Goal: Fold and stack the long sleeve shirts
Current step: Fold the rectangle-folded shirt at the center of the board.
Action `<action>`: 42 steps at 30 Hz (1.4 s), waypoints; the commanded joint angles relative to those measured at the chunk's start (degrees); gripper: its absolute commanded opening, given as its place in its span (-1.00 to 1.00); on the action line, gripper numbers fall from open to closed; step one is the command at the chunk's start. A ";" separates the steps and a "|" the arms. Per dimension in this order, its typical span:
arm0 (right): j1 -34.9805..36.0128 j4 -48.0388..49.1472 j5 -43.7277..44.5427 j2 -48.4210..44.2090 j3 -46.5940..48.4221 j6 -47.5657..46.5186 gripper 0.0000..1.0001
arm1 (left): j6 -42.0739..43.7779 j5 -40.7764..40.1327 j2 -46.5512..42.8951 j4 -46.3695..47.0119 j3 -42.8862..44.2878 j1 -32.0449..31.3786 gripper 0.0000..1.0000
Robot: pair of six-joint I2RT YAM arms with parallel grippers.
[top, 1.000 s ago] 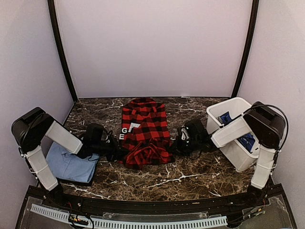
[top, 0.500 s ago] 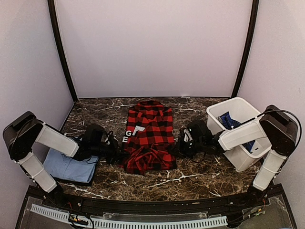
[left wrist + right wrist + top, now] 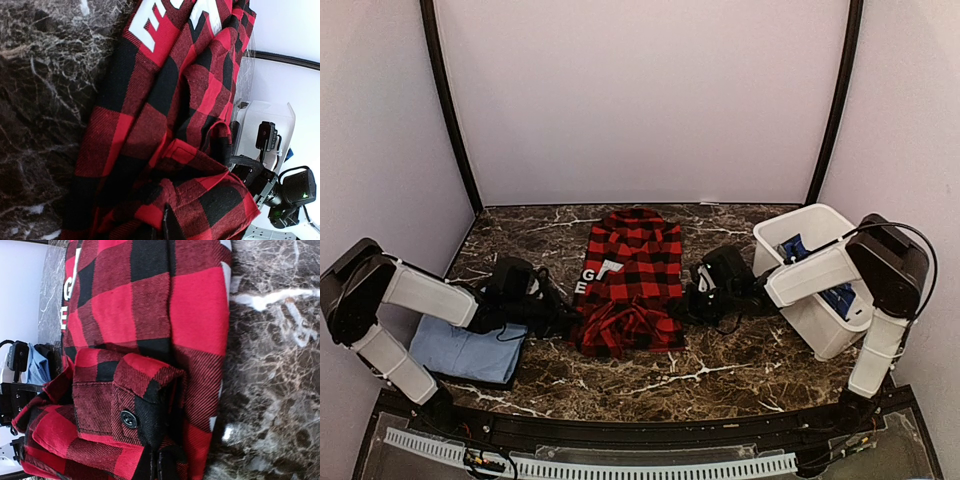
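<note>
The dark marble table (image 3: 720,375) carries everything, and the red-and-black checked flannel (image 3: 638,255) lies at its middle, collar end toward the back wall. The far part of the flannel is spread flat. Its near end is heaped in a rumpled roll.

The left arm (image 3: 425,297) reaches in low from the left of the flannel and the right arm (image 3: 810,275) from the right, each ending at a side of that rumpled near end. In the left wrist view the checked cloth (image 3: 165,150) runs down into the left jaws, which are slightly open around a fold of it. In the right wrist view the right jaws are pinched shut on a doubled edge of the flannel (image 3: 150,315).

A white bin (image 3: 817,222) stands well to the right of the flannel, behind the right arm. A folded light blue shirt (image 3: 465,350) lies well to the left of the flannel, nearer the front edge, under the left arm. A dark blue shirt (image 3: 793,248) sits crumpled inside the bin.

White block letters (image 3: 581,279) show on the flannel's left edge, with a white label (image 3: 610,266) just beside them. A small black button (image 3: 129,418) sits on a turned-up cuff close to the right jaws.
</note>
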 commanded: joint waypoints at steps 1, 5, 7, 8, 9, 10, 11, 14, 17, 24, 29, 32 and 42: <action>-1.24 -0.14 -0.28 1.08 1.90 -2.11 -1.00 | 4.00 -1.37 0.94 -1.30 1.59 1.12 -0.68; -1.27 -2.96 -0.04 -0.29 3.27 -4.59 -0.56 | 8.26 -2.08 -0.02 -6.44 5.28 1.75 -0.28; -1.28 -4.95 0.52 -1.36 3.97 -6.06 -0.37 | 10.16 -2.85 -1.25 -9.01 6.67 1.94 -0.10; -1.28 -5.82 0.76 -2.17 4.23 -6.83 -0.28 | 10.82 -3.06 -1.71 -9.72 7.07 2.11 -0.02; -1.27 -6.73 0.90 -2.68 4.45 -7.56 -0.21 | 11.91 -3.49 -2.69 -11.33 7.84 2.21 0.02; -1.19 -7.63 1.20 -3.18 4.72 -8.21 -0.15 | 12.97 -3.64 -3.13 -12.02 8.10 2.29 0.09; -1.18 -8.53 1.65 -3.67 4.86 -8.91 -0.11 | 13.54 -3.92 -4.10 -13.57 8.67 2.41 0.12; -1.04 -10.99 2.97 -5.49 4.73 -10.82 0.02 | 17.14 -4.27 -5.77 -17.34 10.31 2.52 0.26; -0.36 -12.86 4.61 -7.52 4.27 -13.14 0.10 | 20.00 -3.78 -7.78 -21.81 11.20 2.62 0.32; 4.39 -17.44 11.40 -10.82 2.95 -19.61 0.09 | 23.52 -1.85 -13.94 -28.28 8.41 0.96 0.29; 7.81 -16.94 14.28 -12.69 -0.47 -22.08 -0.04 | 21.80 -1.63 -19.29 -28.00 2.88 -3.52 0.23; 9.49 -15.94 15.38 -13.66 -2.43 -22.95 -0.09 | 20.89 -2.47 -22.60 -26.33 0.01 -6.43 0.19; 12.72 -15.95 19.58 -10.30 -1.15 -24.75 -0.10 | 19.87 -3.80 -16.46 -21.21 -1.59 -11.46 0.06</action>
